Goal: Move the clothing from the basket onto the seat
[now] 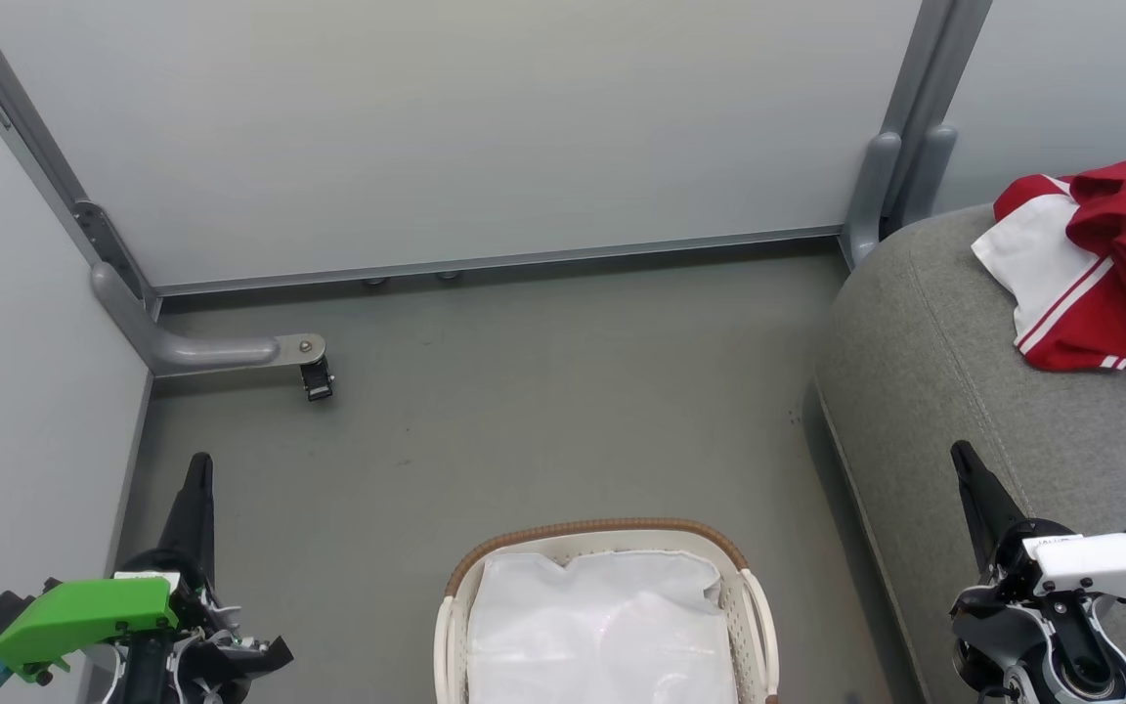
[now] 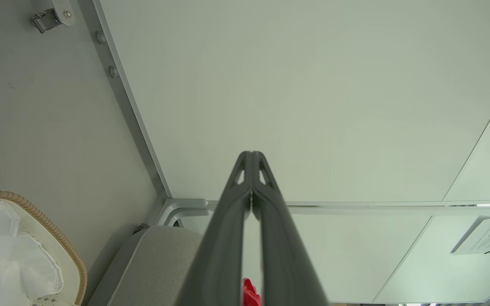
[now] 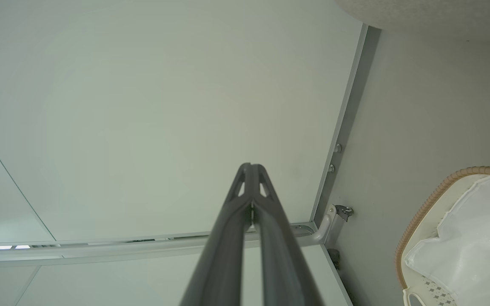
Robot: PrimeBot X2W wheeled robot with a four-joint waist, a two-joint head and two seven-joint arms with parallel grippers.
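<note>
Red-and-white clothing (image 1: 1101, 264) lies heaped on the grey seat (image 1: 915, 411) at about two o'clock in the head view, its white panel and thin stripes turned toward the seat's rounded edge. The basket (image 1: 602, 530) stands on the floor (image 1: 524, 411) at six o'clock, well apart from the clothing and near the seat's front, its white liner (image 1: 602, 626) showing inside the brown woven rim. The left gripper (image 1: 198, 469) is at eight o'clock and the right gripper (image 1: 964, 460) at four o'clock, the latter seen against the seat's edge. Each points its dark fingers toward twelve o'clock, and both wrist views show the two fingers pressed together at the tips. In the left wrist view the basket sits at eight o'clock, and a sliver of red cloth peeks through the slit lower down the fingers at six o'clock. Pale wall panels (image 1: 475, 127) on grey frames close the corner at twelve o'clock in the head view, with a small caster (image 1: 317, 379) at nine o'clock.
</note>
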